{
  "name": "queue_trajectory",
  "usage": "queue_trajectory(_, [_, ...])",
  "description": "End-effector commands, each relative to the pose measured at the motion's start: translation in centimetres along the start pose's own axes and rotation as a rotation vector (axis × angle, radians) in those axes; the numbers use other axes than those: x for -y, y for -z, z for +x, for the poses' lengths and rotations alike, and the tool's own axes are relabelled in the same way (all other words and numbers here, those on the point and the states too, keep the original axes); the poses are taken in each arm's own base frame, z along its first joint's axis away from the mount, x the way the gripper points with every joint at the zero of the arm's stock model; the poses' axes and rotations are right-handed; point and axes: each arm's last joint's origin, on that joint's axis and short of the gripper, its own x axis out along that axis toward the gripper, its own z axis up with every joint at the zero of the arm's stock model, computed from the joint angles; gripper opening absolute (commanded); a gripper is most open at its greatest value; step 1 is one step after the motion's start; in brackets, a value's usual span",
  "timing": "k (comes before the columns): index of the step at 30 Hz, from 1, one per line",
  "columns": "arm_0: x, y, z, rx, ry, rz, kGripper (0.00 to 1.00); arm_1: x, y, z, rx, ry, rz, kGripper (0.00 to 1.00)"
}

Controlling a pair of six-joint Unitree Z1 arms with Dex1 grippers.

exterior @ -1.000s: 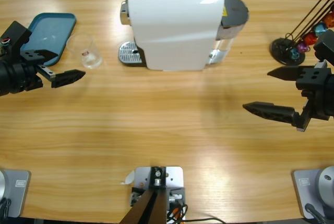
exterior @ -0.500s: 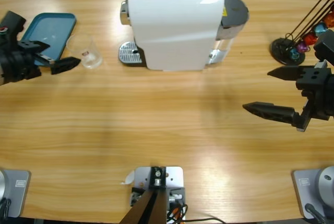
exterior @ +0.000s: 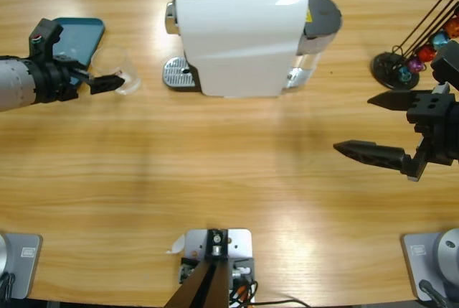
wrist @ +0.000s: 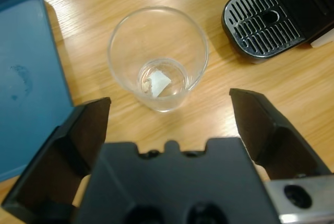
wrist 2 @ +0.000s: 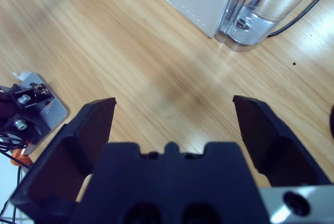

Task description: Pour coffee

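Glass [wrist: 157,58] sits empty ahead of your left fingers [wrist: 83,130], spread wide, not gripping; right fingers [wrist 2: 263,125] apart too, idle. No coffee poured yet.

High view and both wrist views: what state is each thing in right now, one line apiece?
Small clear glass tumbler: upright, no coffee visible, between tray and drip grate.
Left tool: open, tumbler ahead of its jaws, not gripped.
Right tool: open, holding nothing, over bare table.
White capsule coffee machine: nothing on its drip grate.
Teal plastic tray: flat on the table, nothing on the part shown.
Black capsule rack: holds coloured capsules.
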Motion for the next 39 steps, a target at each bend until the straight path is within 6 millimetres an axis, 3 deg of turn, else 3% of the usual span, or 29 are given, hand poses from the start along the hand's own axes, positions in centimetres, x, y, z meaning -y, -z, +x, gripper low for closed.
queue_trajectory(1, [-0.3,0.9,2.8,-0.033,0.014,0.012,0.996,-0.1,0.4,1.1,-0.049,-0.01,-0.001,0.987])
queue_trajectory(14, [-1.0,1.3,5.1,-0.049,-0.003,-0.001,0.987,-0.1,0.2,1.5,-0.063,-0.011,-0.001,0.987])
queue_trajectory(19, [-1.0,1.3,5.5,-0.046,0.0,0.0,0.696,-0.1,0.2,1.6,-0.066,-0.014,-0.002,0.987])
queue_trajectory(23, [-1.0,1.4,5.6,-0.05,0.001,0.012,0.522,-0.1,0.2,1.6,-0.066,-0.014,-0.003,0.987])
queue_trajectory(29, [-1.0,1.5,5.5,-0.042,0.004,0.034,0.522,-0.1,0.2,1.5,-0.065,-0.014,-0.004,0.987])
queue_trajectory(33, [0.4,1.1,3.7,0.013,0.058,0.126,0.525,-0.1,0.2,1.5,-0.063,-0.014,-0.004,0.987])
queue_trajectory(39, [2.6,-1.3,2.0,0.084,0.179,0.22,0.536,-0.1,0.3,1.4,-0.06,-0.014,-0.006,0.987])
